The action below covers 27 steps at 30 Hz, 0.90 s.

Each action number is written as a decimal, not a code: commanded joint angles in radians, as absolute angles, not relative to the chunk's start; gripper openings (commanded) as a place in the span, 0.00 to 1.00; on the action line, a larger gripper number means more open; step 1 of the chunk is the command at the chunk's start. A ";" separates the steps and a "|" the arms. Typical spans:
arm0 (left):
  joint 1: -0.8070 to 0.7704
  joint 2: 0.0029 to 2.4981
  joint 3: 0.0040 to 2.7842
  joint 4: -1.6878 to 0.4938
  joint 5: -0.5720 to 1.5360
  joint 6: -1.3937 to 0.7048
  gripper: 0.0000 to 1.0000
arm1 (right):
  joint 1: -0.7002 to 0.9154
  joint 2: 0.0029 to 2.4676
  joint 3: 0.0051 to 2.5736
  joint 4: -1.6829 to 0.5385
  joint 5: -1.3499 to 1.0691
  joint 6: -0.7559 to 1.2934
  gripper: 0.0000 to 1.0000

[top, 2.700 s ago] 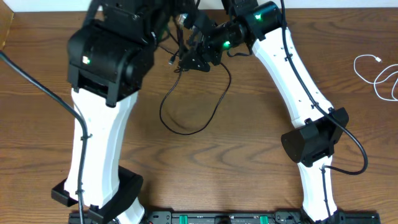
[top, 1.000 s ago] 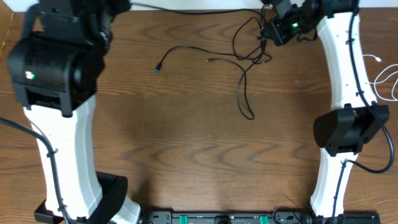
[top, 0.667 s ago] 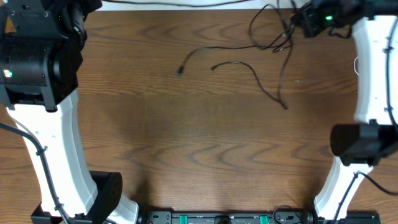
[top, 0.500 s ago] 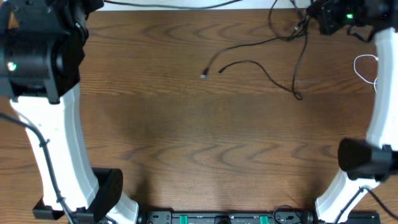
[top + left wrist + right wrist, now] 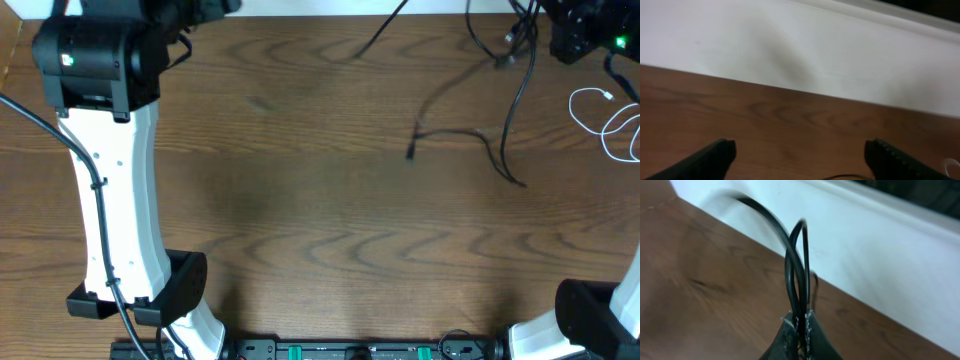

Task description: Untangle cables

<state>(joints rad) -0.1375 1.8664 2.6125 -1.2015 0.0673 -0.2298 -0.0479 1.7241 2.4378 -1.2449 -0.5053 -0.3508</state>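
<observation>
My right gripper (image 5: 801, 317) is shut on two strands of the black cables (image 5: 795, 275), which rise in a loop from between its fingers. In the overhead view it (image 5: 560, 35) sits at the far right of the table's back edge. The black cables (image 5: 505, 140) hang from it and trail down onto the wood, with a plug end (image 5: 410, 152) lying near the middle. A blurred strand (image 5: 380, 30) runs toward the back edge. The white cable (image 5: 612, 125) lies coiled at the right edge. My left gripper (image 5: 800, 152) is open over bare wood at the back left, holding nothing.
A white wall (image 5: 805, 55) runs along the table's back edge just beyond both grippers. The left arm's white column (image 5: 115, 210) stands over the left side of the table. The right arm's base (image 5: 600, 310) is at the front right corner.
The right gripper has moved right along the back edge with the black cables in it. Their loose ends have slid right across the table. The left arm has shifted a little right.
</observation>
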 commanded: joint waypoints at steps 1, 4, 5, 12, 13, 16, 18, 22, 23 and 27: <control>-0.166 1.859 2.616 -1.204 0.238 -0.210 0.89 | -0.020 1.760 2.439 -1.248 -0.584 -0.317 0.01; -0.185 1.860 2.616 -1.204 0.281 -0.210 0.89 | 0.019 1.775 2.439 -1.245 -0.585 -0.317 0.01; -0.196 1.861 2.616 -1.206 0.285 -0.211 0.89 | 0.040 1.781 2.439 -1.237 -0.585 -0.317 0.01; -0.289 1.867 2.615 -1.298 0.289 -0.211 0.89 | 0.103 1.801 2.439 -1.158 -0.579 -0.272 0.01; -0.299 1.873 2.615 -1.316 0.291 -0.211 0.89 | 0.103 1.801 2.439 -1.141 -0.579 -0.258 0.01; -0.312 1.898 2.614 -1.351 0.338 -0.211 0.89 | 0.104 1.801 2.439 -1.112 -0.579 -0.234 0.01; -0.319 1.934 2.614 -1.356 0.385 -0.211 0.89 | 0.105 1.802 2.439 -1.111 -0.579 -0.232 0.01; -0.353 2.022 2.614 -1.268 0.682 -0.050 0.89 | 0.109 1.802 2.439 -1.098 -0.578 -0.233 0.01; -0.361 2.035 2.614 -1.247 0.739 -0.008 0.88 | 0.109 1.802 2.439 -1.092 -0.579 -0.233 0.01; -0.365 2.144 2.614 -1.110 0.998 -0.034 0.83 | 0.104 1.811 2.439 -1.072 -0.570 -0.260 0.01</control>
